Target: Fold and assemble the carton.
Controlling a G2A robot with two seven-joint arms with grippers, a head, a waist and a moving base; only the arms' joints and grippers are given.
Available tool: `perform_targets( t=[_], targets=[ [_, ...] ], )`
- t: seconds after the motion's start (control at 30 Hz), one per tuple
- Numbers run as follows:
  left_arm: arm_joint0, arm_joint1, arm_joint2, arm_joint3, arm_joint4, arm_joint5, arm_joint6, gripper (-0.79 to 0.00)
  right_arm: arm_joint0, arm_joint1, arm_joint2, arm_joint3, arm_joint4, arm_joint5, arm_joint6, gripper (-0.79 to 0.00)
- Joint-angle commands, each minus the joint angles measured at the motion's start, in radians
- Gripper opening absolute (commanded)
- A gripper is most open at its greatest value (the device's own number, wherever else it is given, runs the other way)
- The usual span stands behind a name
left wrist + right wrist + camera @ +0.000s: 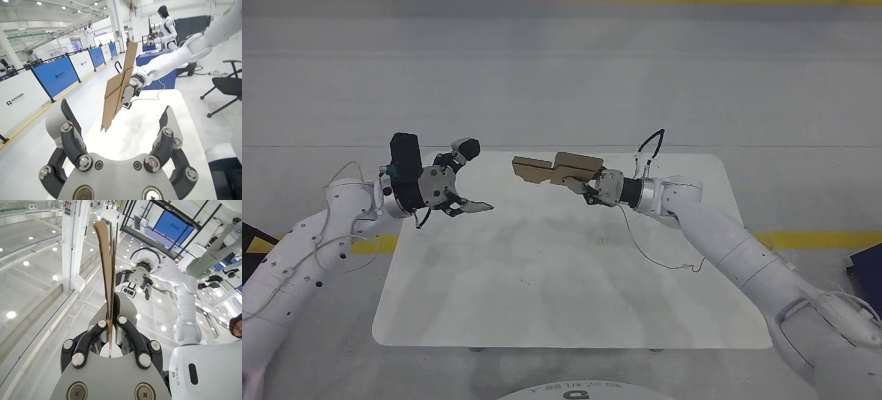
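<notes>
Two end effectors hang over the counter: the right end effector is clenched on the flat carton, held in air; the left end effector is released, nearby. Pushing a flap may twist the carton out of this narrow grip.

**Carton: flat, held in the air**

Brown corrugated carton, not yet assembled: collapsed flat, layers pressed together, flaps w/ slits btwn them at the ends. It's up off the table, near the far edge, not touching it. Right gripper is clamped on one edge. The rest juts free toward the left arm's side, thin edge seen from the right wrist.
</notes>
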Motion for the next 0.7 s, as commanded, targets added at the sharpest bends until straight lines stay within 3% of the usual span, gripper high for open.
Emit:
perform_targets(
  t=[0.0, 0.07, 0.1, 0.17, 0.33, 0.67],
  targets=[
    [-0.008, 0.004, -0.012, -0.032, 0.018, -0.027, -0.096, 0.0, -0.012, 0.008, 0.021, -0.017, -0.017, 0.02, -0.021, -0.785],
    [-0.008, 0.006, -0.018, -0.05, -0.019, -0.07, -0.17, 0.0, -0.034, 0.014, 0.045, -0.041, -0.022, 0.01, -0.043, -0.785],
    [-0.012, 0.006, -0.022, -0.056, -0.04, -0.08, -0.206, -0.04, -0.045, 0.017, 0.056, -0.052, -0.023, 0.001, -0.057, -0.785],
    [-0.014, 0.006, -0.025, -0.069, -0.082, -0.093, -0.279, -0.215, -0.066, 0.022, 0.076, -0.082, -0.032, -0.013, -0.087, -0.785],
    [-0.021, -0.003, -0.029, -0.113, -0.148, -0.063, -0.39, -0.413, -0.109, 0.028, 0.108, -0.14, -0.057, -0.037, -0.163, -0.785],
    [-0.028, -0.02, -0.038, -0.156, -0.142, -0.011, -0.529, -0.474, -0.136, 0.015, 0.133, -0.189, -0.063, -0.028, -0.241, -0.785]
  ],
)
